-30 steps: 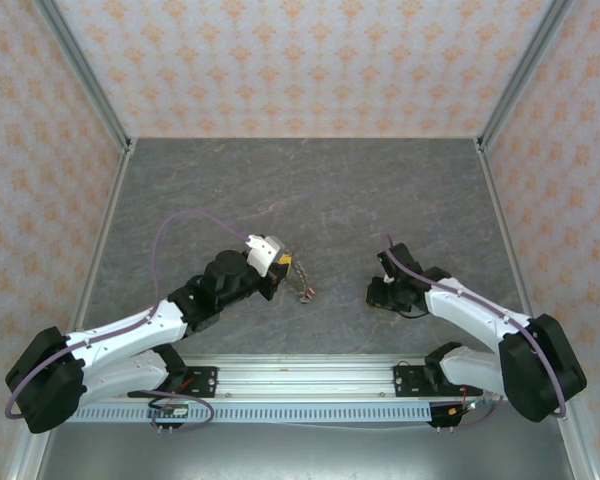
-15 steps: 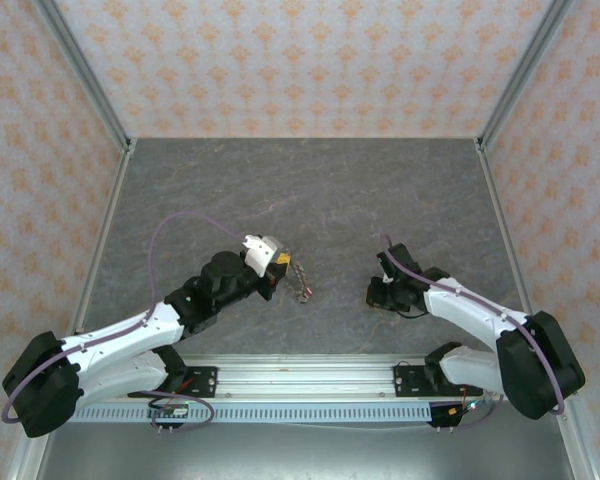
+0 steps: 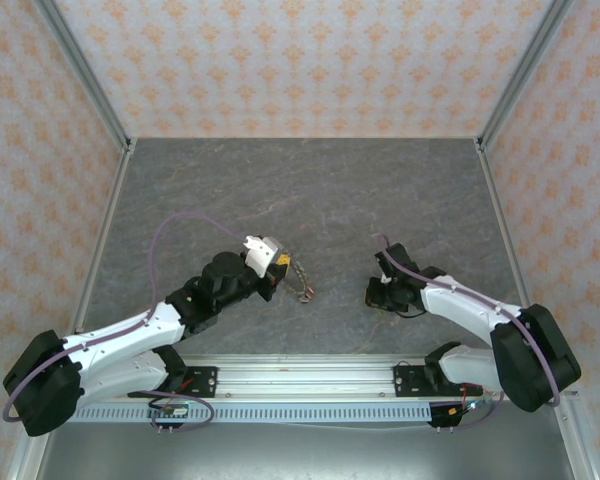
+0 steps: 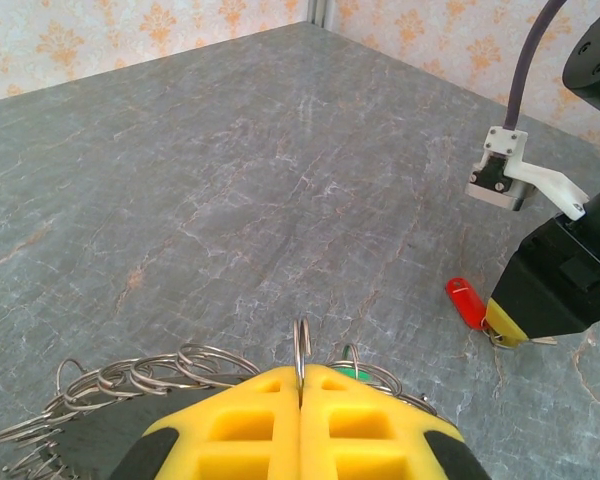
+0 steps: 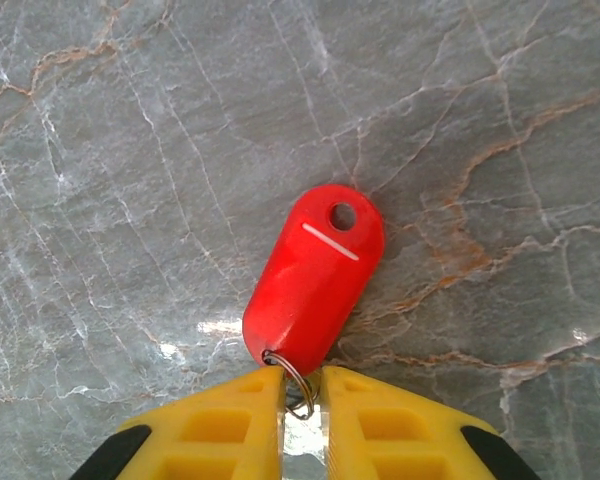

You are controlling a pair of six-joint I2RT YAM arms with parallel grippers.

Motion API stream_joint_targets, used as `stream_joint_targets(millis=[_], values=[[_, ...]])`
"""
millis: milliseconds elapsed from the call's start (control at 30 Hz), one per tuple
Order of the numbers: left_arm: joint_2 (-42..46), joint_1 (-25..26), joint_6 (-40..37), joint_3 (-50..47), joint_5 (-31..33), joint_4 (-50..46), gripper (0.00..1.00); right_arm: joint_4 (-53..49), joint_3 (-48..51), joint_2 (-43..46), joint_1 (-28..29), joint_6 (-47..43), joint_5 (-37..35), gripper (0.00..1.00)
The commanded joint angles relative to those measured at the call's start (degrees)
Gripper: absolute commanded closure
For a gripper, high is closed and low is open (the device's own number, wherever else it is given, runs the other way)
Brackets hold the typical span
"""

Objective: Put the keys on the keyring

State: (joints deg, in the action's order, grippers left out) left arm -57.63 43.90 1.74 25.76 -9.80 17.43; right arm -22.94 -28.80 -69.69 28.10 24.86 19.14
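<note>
The keyring [image 4: 130, 375] is a bunch of linked wire loops hanging below my left gripper [image 4: 300, 372], which is shut on one upright loop. A green key [image 4: 360, 374] peeks out behind the right finger. In the top view the keyring [image 3: 300, 280] dangles just right of my left gripper [image 3: 284, 262], low over the table. A red key [image 5: 315, 275] lies flat on the table, its small split ring between the still-open fingertips of my right gripper [image 5: 300, 385]. The left wrist view shows that red key [image 4: 465, 302] at the tip of the right gripper [image 4: 502, 328].
The grey marbled tabletop [image 3: 310, 190] stretches open behind both arms. Patterned walls and metal corner posts [image 3: 505, 80] enclose it. A mounting rail [image 3: 300, 372] runs along the near edge. The two grippers are a few hand widths apart.
The left gripper has stayed in place with the keyring. The right gripper has crept a little to the left, staying low on the table.
</note>
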Motion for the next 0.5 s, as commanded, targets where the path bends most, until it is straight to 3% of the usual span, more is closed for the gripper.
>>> stream_joint_targets(millis=[0,267,467], values=[[0.1,0.6,0.8,-0.2,0.5,3.9,1.00,0.2,-0.4,-1.1,0.4,0.4,-0.2,0.83],[0.2,0.6,0.8,-0.2,0.5,3.8,1.00,-0.7,-1.3,-0.6,1.2,0.0,-0.9,0.89],[0.1,0.6,0.9,-0.2,0.7,3.7,1.00,-1.3,-2.0,-0.1,1.7,-0.1,-1.2,0.87]])
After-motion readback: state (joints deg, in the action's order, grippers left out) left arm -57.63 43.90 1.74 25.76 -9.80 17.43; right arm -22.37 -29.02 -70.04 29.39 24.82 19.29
